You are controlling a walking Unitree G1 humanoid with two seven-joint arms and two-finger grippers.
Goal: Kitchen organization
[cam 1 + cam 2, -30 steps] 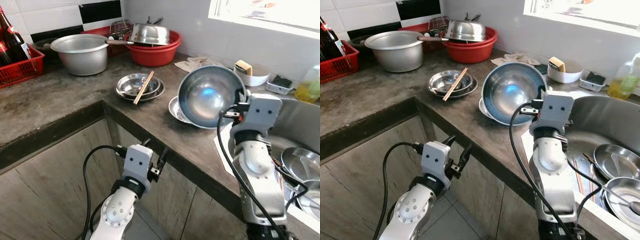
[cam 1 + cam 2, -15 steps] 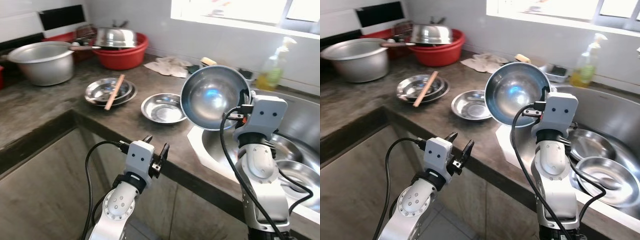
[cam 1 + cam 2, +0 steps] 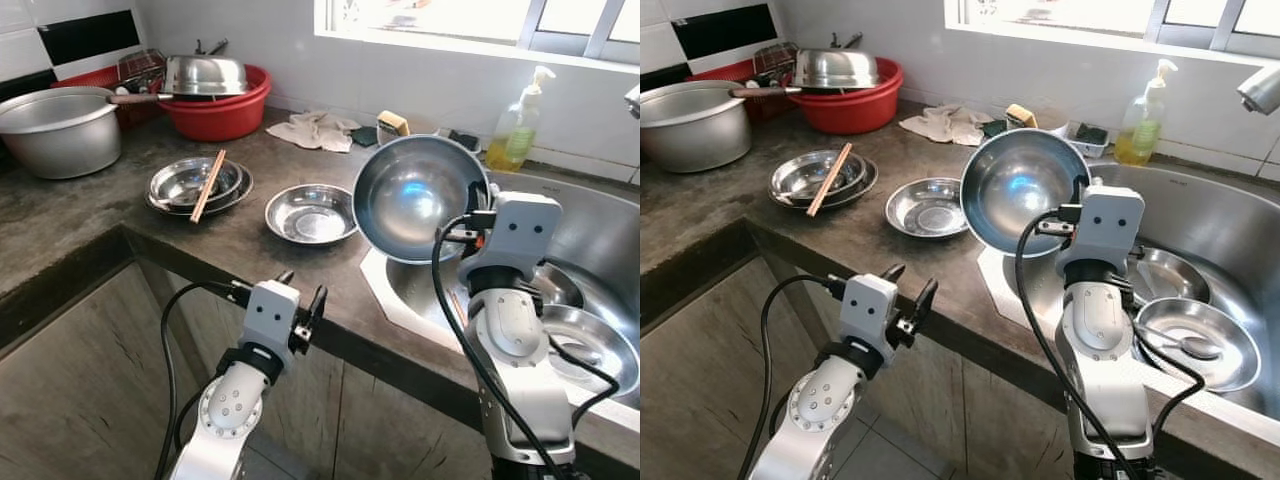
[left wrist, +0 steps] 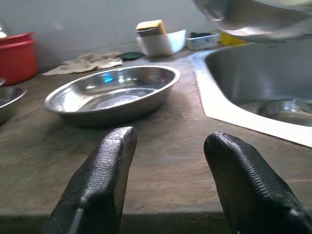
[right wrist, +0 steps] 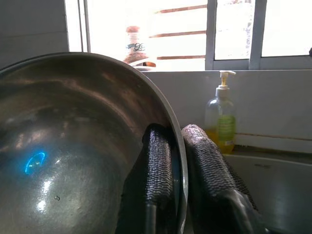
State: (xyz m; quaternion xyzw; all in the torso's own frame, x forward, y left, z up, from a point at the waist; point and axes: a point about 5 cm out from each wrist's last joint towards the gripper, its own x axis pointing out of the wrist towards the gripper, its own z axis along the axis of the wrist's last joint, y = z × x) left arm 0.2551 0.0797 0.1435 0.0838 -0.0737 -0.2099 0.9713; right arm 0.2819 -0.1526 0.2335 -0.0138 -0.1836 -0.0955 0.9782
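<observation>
My right gripper (image 5: 181, 165) is shut on the rim of a large steel bowl (image 3: 420, 195), one finger inside and one outside. The bowl is held tilted on edge above the corner where the counter meets the sink (image 3: 595, 245). Steel plates (image 3: 1200, 340) lie in the sink. On the dark counter sits a shallow steel dish (image 3: 312, 213), with a stack of steel dishes (image 3: 180, 185) further left and a pair of chopsticks (image 3: 208, 185) across them. My left gripper (image 4: 168, 165) is open and low at the counter's front edge, facing the shallow dish (image 4: 112, 92).
At the back stand a red basin (image 3: 225, 110) with a steel lid, a big aluminium pot (image 3: 55, 125), a crumpled cloth (image 3: 318, 130), a sponge in a white bowl (image 4: 158, 36) and a soap bottle (image 3: 517, 120). A tap (image 3: 1260, 88) juts over the sink.
The camera has swung to the right, so the sink and window fill more of the picture and the red crate has slipped out. The bowl stays held in my right gripper.
</observation>
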